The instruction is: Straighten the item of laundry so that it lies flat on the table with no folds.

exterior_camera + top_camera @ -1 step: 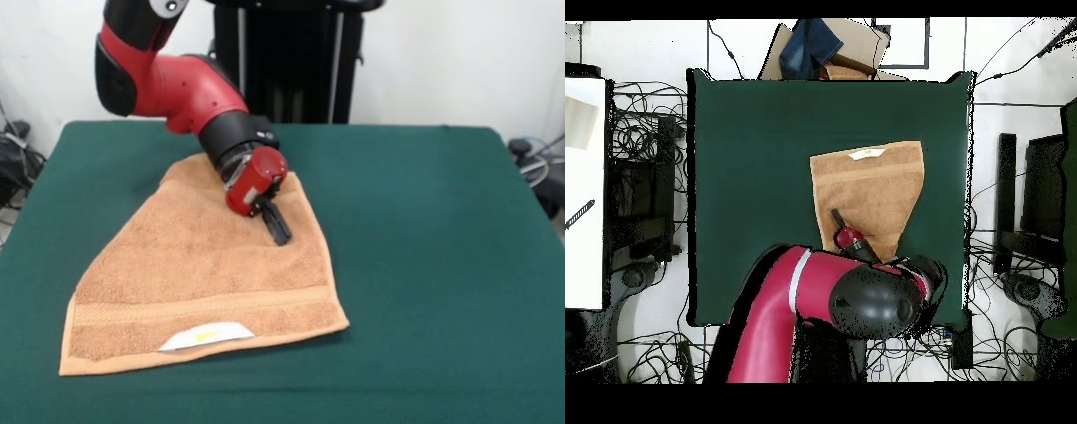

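Front view: the gripper (278,226), fingers pressed together with no gap, rests its tips on the towel (199,274) lying on the green table (433,247); overhead view: gripper (837,218) on towel (875,185), one corner folded under.

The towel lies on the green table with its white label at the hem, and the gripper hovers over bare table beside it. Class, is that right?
Not quite. The gripper is over the towel itself, not bare table, as the front view shows. The white label at the hem is right.
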Controlling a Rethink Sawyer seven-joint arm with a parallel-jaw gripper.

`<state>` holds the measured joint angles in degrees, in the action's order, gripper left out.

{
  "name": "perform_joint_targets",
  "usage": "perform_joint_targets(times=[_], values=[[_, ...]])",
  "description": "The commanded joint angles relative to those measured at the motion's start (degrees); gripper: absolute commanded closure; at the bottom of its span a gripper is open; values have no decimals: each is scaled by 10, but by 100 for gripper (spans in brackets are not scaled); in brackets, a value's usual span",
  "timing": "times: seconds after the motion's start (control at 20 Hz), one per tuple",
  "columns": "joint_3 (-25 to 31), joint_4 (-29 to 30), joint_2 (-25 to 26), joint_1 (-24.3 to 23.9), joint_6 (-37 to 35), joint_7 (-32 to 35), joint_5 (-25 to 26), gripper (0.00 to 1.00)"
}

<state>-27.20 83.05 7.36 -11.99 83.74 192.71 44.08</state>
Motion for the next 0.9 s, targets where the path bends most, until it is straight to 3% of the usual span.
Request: perform_joint_targets(times=[0.05,0.15,0.3,0.65,0.9], values=[[48,-45,2,80,-379,123,39,100],[20,-17,-24,92,-406,154,89,100],[-8,10,-45,85,-388,174,148,100],[-9,51,-90,65,-372,180,225,100],[-6,5,-104,40,-356,251,297,100]])
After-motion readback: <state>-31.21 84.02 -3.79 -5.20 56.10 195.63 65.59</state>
